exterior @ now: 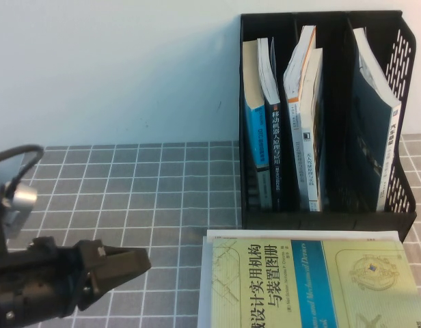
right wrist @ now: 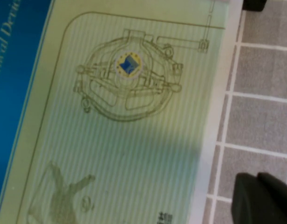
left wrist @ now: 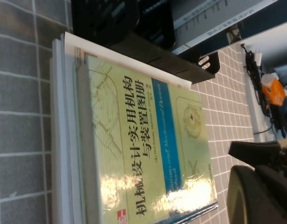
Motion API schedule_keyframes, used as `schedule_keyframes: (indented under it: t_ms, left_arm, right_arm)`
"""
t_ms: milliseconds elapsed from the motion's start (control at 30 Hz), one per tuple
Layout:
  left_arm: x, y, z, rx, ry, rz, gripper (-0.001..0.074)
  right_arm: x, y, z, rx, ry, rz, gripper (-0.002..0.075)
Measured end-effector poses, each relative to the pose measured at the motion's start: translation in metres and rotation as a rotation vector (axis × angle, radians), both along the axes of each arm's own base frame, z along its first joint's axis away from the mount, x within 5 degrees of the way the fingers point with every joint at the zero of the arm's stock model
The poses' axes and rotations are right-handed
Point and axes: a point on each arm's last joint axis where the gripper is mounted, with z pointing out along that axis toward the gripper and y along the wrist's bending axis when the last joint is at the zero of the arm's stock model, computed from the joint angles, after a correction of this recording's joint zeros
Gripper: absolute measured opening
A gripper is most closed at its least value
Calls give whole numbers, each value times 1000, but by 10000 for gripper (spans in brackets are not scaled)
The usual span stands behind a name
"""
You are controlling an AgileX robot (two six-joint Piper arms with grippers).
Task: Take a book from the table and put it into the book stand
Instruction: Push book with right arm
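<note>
The pale yellow-green book with a blue band and black Chinese title lies flat on the grey grid table, just in front of the black book stand. It rests on a white-edged book. My left gripper is shut and empty, raised at the front left, pointing at the book's left edge with a gap between them. The left wrist view shows the book and the stand's base. My right gripper hovers beside the book's right edge, over cloth; it is outside the high view.
The stand's three compartments hold several upright books: blue and black ones on the left, white ones in the middle, a dark one leaning on the right. An orange object and cables lie beyond the table.
</note>
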Motion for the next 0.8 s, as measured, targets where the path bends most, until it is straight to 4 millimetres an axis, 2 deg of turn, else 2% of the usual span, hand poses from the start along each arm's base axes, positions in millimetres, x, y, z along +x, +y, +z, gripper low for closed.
schedule_keyframes:
  t_ms: [100,267,600,800]
  left_arm:
    - [9,-2,-7,-30,43,-4,-1]
    - [20,-4,-16,-44,78,-1,-1]
    - [30,-5,-20,-88,76,16,-1]
    - [33,-9,-26,-104,108,-31,20]
  right_arm:
    - [11,2,-15,18,37,4,-3]
    - [19,8,-28,90,64,17,-3]
    - [21,31,-23,201,29,69,-3]
    - [27,26,-22,149,-36,23,-3]
